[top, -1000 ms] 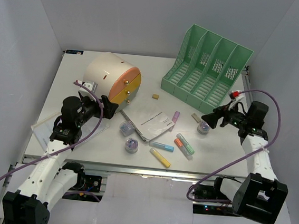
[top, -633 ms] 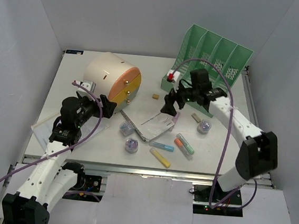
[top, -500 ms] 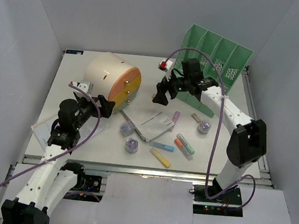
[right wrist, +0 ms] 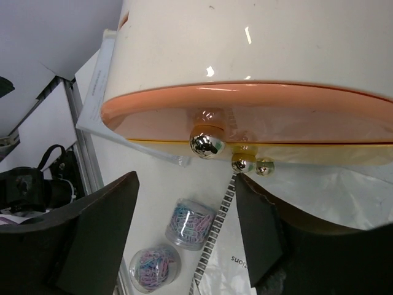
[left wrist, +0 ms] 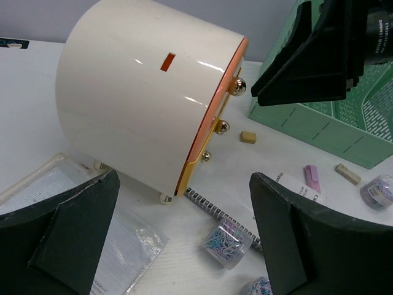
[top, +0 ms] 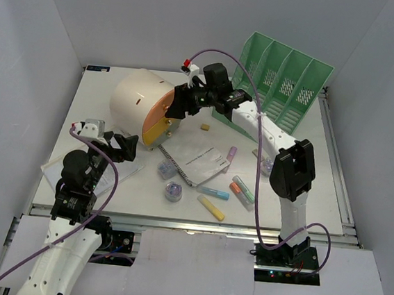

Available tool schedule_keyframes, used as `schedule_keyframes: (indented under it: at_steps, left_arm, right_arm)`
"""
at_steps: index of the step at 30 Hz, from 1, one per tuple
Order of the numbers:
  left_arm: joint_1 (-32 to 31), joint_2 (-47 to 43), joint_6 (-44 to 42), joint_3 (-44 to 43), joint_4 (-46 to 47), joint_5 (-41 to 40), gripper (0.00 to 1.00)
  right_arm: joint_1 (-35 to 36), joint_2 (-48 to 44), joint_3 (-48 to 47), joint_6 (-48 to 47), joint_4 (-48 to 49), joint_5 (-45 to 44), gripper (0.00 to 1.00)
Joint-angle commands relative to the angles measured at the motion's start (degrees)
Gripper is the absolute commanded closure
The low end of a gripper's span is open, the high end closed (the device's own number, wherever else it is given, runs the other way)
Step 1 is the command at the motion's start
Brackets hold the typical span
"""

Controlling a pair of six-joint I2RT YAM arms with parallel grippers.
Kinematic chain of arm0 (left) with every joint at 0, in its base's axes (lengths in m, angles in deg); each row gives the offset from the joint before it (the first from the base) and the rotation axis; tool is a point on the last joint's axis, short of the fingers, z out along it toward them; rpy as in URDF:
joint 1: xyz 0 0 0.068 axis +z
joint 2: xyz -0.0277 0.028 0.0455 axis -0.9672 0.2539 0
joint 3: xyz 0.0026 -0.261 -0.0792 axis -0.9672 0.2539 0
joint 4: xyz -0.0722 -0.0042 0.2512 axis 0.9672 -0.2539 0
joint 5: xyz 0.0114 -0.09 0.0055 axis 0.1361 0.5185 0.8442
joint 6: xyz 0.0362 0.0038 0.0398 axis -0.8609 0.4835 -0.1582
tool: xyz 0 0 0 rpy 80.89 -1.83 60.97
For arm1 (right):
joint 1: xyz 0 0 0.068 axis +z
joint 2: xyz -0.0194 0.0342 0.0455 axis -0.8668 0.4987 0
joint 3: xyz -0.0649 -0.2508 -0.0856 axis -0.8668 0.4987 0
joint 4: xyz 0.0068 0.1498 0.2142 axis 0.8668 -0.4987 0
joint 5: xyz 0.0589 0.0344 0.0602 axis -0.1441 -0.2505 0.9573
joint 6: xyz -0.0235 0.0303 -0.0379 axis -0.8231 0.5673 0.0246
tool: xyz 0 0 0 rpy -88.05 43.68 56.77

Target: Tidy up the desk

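The step in hand looks like opening a drawer so loose items can go inside. The drawer box point(top: 137, 98) stands upright on the table point(top: 320, 175), which spreads out beneath it and carries everything else. The right hand point(top: 178, 102) hovers at the box's orange front, its 2 fingers point(right wrist: 101, 227) apart with the top knob point(right wrist: 206, 142) of 3 between them, gripping nothing. The left hand point(top: 110, 139) is spread wide and empty, near the box on the side away from its front. Next, I judge, the right hand must close squarely on that small round knob and pull straight out; the smooth ball could slip. The notebook point(top: 199, 163) and clip jars point(right wrist: 190, 226) lie just in front of the box.
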Motion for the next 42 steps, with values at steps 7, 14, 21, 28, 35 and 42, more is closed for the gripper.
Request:
schedule_keyframes:
  at_steps: [7,14,21,28,35,42]
  left_arm:
    - [0.00,-0.42,-0.93,0.56,-1.44,-2.26,0.02]
    - [0.00,-0.24,-1.08,0.62,-1.22,-1.60,0.02]
    - [0.00,-0.07,-1.11,0.62,-1.18,-1.24,0.02]
    - [0.00,-0.24,-1.17,0.62,-1.03,-0.97,0.02]
    - [0.00,-0.33,-1.10,0.60,-0.87,-0.11,0.02]
    - [0.08,-0.42,-1.16,0.62,-0.78,0.35,0.02]
  right_arm:
    - [1.41,2.76,-3.86,6.33,5.71,-1.35,0.43]
    - [1.53,4.37,-5.59,6.33,6.27,-2.65,0.55]
    - [1.56,3.95,-5.90,5.65,6.54,-2.97,0.75]
    - [1.34,-0.13,0.36,3.96,7.08,-3.64,0.79]
    - [-0.38,-10.67,16.42,2.02,11.42,-4.30,0.80]
    - [-0.84,-17.01,25.15,1.30,14.20,-4.78,0.80]
